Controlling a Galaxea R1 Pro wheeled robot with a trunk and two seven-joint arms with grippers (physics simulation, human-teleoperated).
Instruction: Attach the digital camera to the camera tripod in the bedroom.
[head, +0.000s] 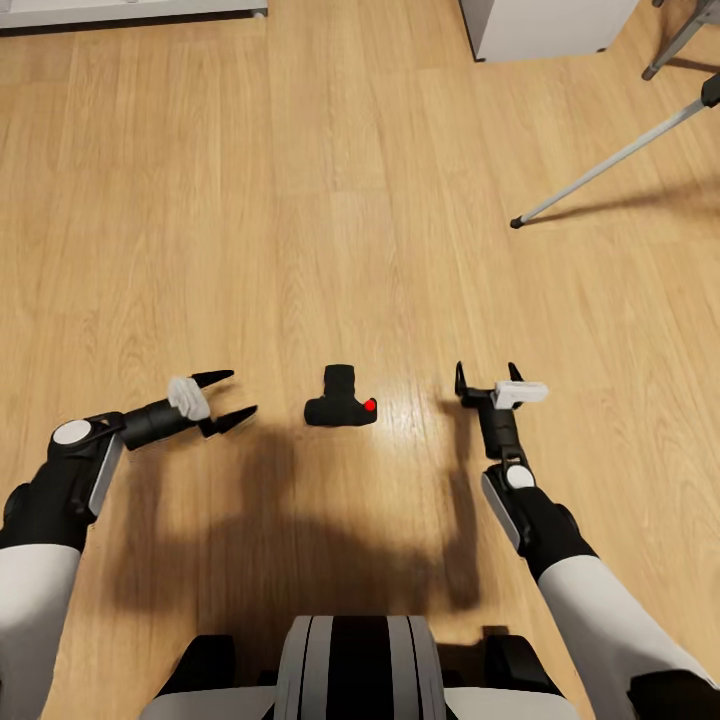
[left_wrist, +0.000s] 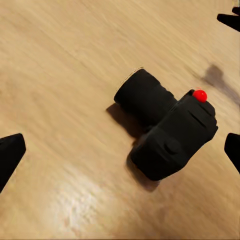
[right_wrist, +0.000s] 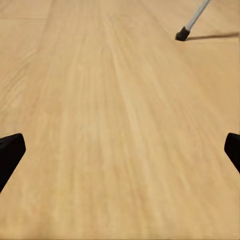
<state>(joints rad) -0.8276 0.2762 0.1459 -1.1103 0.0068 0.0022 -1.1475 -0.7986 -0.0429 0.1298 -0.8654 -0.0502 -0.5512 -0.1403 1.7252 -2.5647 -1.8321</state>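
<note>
Digital camera (head: 341, 398) lies on bare wood floor (head: 300, 200) between both grippers — left gripper (head: 228, 398) and right gripper (head: 488, 377) jaws apart.

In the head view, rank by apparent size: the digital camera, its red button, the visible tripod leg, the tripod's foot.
1. camera tripod leg, the longest, though farther away.
2. digital camera.
3. red button and tripod foot: both tiny, too alike to rank.
</note>
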